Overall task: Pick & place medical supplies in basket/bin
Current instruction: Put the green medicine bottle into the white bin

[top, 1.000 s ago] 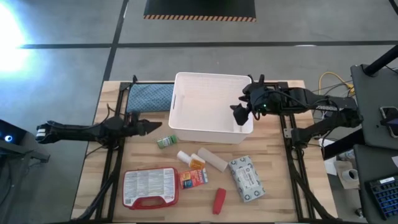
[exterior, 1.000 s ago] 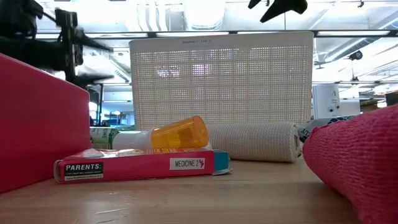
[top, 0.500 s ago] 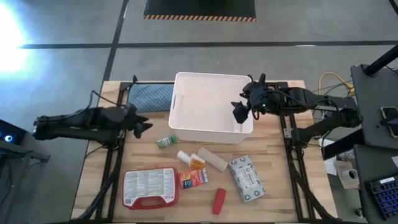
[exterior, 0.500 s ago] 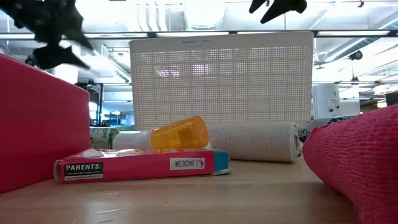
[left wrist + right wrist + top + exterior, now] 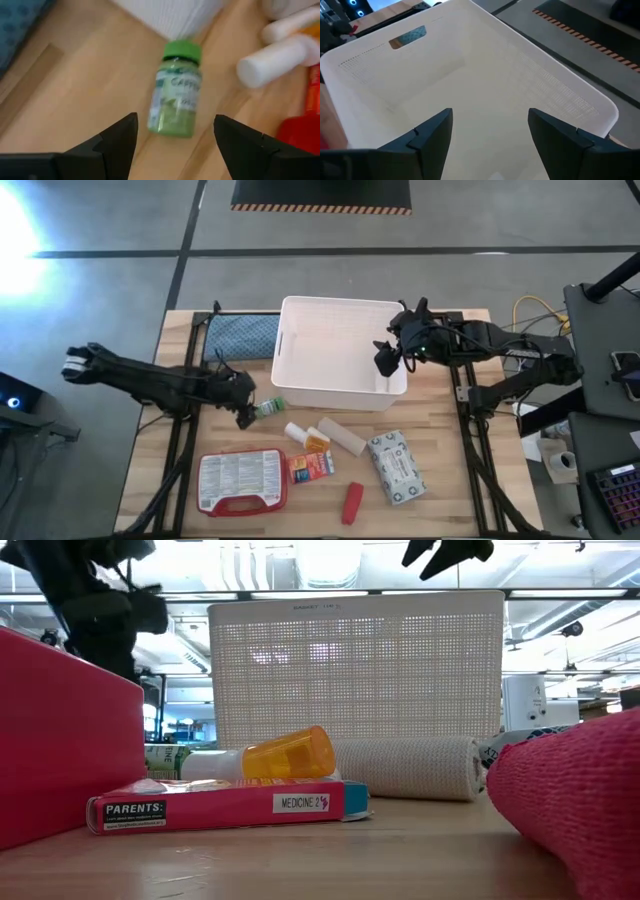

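My left gripper (image 5: 243,404) hangs just beside the green bottle (image 5: 176,90), fingers (image 5: 117,140) spread wide and holding nothing; the bottle lies on its side near the white bin (image 5: 300,390). My right gripper (image 5: 385,358) hovers over the bin's right end, fingers (image 5: 430,130) parted, empty.

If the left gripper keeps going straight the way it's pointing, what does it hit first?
Most likely the green bottle, lying on its side on the table by the bin. It sits centred ahead of the open left gripper; how far ahead is unclear.
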